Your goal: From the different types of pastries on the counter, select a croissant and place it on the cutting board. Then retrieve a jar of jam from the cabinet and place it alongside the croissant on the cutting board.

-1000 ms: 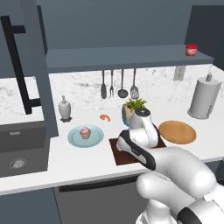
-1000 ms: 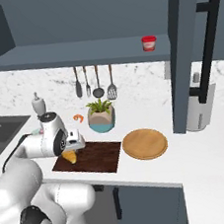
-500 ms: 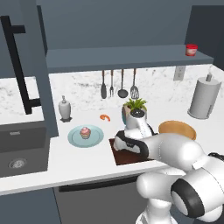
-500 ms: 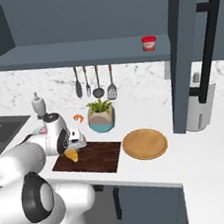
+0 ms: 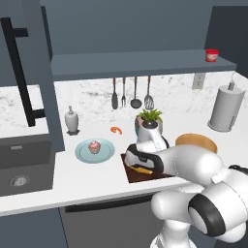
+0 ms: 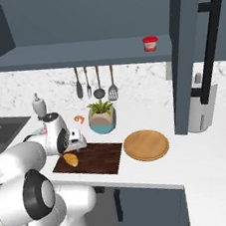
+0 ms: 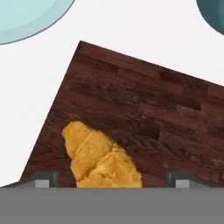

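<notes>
The gripper (image 7: 111, 178) is spread open above the cutting board (image 7: 166, 113), its two finger tips (image 7: 43, 178) standing clear on either side of the croissant (image 7: 98, 157) without touching it. The croissant lies flat on the cutting board, near the board's left end as the right base view shows it (image 6: 71, 159). Compared with the frames of one second and half a second ago, the croissant has come down from the gripper onto the board, while the arm has swung its elbow further outward and the hand sits slightly higher over the pastry. The cutting board (image 6: 96, 158) rests on the bench (image 6: 201, 159), just beside the round wooden disc (image 6: 146, 144) and in front of the potted plant (image 6: 102, 117). The cupcake (image 5: 94, 146) stands on a pale blue plate (image 5: 83, 154) to the left of the board, unchanged from the earlier frames. The jar of jam (image 5: 211, 55) stands upright on the cabinet ledge (image 5: 145, 64), well apart from the gripper, in the same place as before. The paper-towel roll (image 5: 225, 108) stands at the far right of the bench.
</notes>
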{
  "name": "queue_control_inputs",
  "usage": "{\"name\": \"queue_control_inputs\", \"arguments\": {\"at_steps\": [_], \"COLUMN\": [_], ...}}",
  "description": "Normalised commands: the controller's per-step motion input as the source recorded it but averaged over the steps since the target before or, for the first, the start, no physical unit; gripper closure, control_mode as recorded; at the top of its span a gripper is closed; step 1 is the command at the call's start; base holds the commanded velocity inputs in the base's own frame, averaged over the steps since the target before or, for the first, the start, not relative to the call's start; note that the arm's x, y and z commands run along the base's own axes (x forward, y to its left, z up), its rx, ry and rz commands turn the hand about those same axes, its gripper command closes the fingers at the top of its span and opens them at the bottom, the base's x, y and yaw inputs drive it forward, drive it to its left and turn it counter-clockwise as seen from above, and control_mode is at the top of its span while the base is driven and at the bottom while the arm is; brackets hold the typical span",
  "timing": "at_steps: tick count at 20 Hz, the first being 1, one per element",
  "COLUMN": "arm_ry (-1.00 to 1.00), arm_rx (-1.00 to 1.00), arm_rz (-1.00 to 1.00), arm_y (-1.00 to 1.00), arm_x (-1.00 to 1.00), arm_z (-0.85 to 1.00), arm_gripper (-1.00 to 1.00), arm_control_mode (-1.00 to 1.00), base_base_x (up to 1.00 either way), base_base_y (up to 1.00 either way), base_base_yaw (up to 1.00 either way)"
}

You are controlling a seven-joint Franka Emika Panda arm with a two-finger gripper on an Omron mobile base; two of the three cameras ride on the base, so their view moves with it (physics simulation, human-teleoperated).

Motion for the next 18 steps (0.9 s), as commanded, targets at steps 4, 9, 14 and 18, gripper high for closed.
{"name": "queue_control_inputs", "arguments": {"at_steps": [4, 9, 14, 18], "arm_ry": [-0.06, -0.18, -0.12, -0.12], "arm_rx": [0.00, 0.00, 0.02, 0.01], "arm_rz": [0.00, 0.00, -0.07, -0.13], "arm_y": [0.00, -0.22, -0.68, -0.76], "arm_x": [-0.15, -0.51, -0.43, -0.07], "arm_z": [0.41, 0.81, 0.80, 1.00], "arm_gripper": [-1.00, -1.00, -1.00, -1.00], "arm_control_mode": [-1.00, -1.00, -1.00, -1.00], "base_base_x": [0.00, 0.00, 0.00, 0.00], "base_base_y": [0.00, 0.00, 0.00, 0.00], "base_base_yaw": [0.00, 0.00, 0.00, 0.00]}}
